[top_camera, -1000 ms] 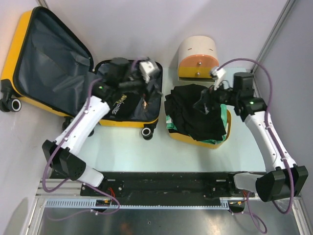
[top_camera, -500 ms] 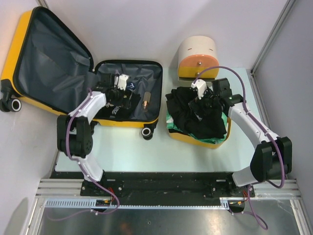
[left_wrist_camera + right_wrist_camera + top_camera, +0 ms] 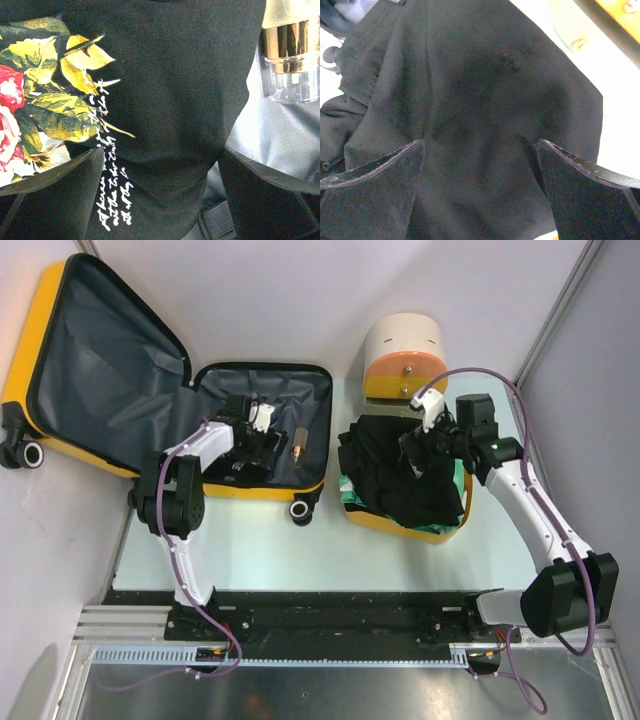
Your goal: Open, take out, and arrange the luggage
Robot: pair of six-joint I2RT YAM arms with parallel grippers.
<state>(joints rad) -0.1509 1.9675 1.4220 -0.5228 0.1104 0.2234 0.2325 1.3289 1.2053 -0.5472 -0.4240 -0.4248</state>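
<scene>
At the far left of the table (image 3: 260,550), the luggage (image 3: 100,360) is seen lying open from above. Its yellow lid is propped up against the wall, with the dark grey lining shown. Its lower half is laid flat beside the lid, with a small wheel (image 3: 300,510) at the near edge.

The left gripper (image 3: 262,440) is lowered into that flat half. From its wrist camera, the left gripper (image 3: 161,152) is held wide, with nothing clamped. Below it a black T-shirt (image 3: 175,75) is spread, printed with roses, yellow leaves and white script. A clear bottle with a gold collar (image 3: 292,60) is laid on the lining just beside the shirt.

To the right, a yellow bin (image 3: 400,525) is heaped with black clothes (image 3: 395,475), and something green (image 3: 462,480) is glimpsed at its edge. The right gripper (image 3: 420,445) is poised over the heap, its jaws spread wide and empty. Whether the fabric (image 3: 485,90) is touched cannot be told. A cream-and-orange drawer cabinet (image 3: 403,360) is placed behind the bin.
</scene>
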